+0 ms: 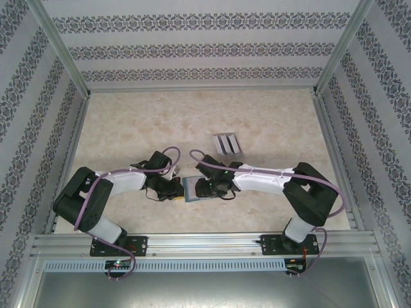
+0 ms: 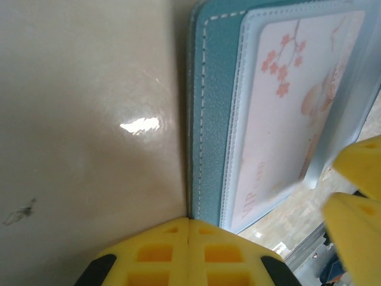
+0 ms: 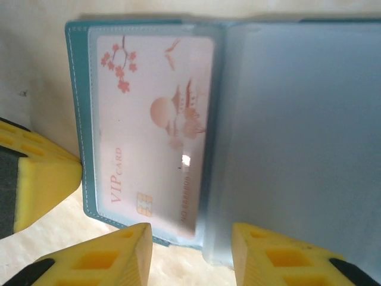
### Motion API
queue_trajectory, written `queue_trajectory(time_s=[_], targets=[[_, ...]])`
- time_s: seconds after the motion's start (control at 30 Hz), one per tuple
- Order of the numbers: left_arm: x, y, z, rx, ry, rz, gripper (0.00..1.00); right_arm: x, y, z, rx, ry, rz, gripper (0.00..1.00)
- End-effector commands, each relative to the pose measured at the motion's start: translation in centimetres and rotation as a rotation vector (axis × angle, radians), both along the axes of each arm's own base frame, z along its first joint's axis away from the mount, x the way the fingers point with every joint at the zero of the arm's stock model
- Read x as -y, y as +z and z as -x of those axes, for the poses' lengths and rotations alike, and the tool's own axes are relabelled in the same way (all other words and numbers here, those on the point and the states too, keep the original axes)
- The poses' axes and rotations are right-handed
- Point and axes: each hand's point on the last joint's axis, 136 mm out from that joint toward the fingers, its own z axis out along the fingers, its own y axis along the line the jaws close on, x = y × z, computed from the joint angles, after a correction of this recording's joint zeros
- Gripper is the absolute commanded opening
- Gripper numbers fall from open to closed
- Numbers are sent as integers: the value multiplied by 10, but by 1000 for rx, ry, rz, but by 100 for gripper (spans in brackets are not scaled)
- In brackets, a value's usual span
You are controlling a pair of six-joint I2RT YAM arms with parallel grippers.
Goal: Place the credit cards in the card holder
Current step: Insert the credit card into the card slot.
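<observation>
The card holder [image 1: 192, 189] lies open on the table between both arms, a teal wallet [image 3: 76, 119] with white stitching. A pale pink credit card [image 3: 155, 119] marked VIP, with blossoms and a chip, sits inside its left clear pocket [image 2: 286, 119]. A translucent blue pocket leaf [image 3: 297, 137] stands up to the right of the card. My left gripper [image 2: 188, 225] is shut, its yellow tips touching the wallet's outer edge [image 2: 208, 119]. My right gripper [image 3: 190, 244] is open just in front of the wallet, with the leaf's lower corner between its fingers, untouched.
A grey ridged rack [image 1: 228, 144] lies on the beige table behind the right arm. Patterned walls enclose the table on three sides. An aluminium rail [image 1: 205, 244] runs along the near edge.
</observation>
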Motion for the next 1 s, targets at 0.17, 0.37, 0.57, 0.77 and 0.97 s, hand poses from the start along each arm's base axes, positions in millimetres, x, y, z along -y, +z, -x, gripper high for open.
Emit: queue_trajectory(time_s=[0.17, 0.37, 0.57, 0.77, 0.97], targets=[[-1, -8, 7, -28, -25, -36, 0, 4, 8, -23, 43, -5, -21, 37], [-4, -6, 7, -18, -20, -48, 0, -12, -4, -34, 31, -27, 17, 32], [-2, -4, 6, -11, -8, -29, 0, -27, -25, -26, -13, -15, 19, 28], [-3, 1, 3, 20, 10, -23, 0, -53, -14, -15, 4, 73, -46, 23], [-5, 5, 0, 37, 29, -33, 0, -31, 2, -12, 59, 58, -17, 29]])
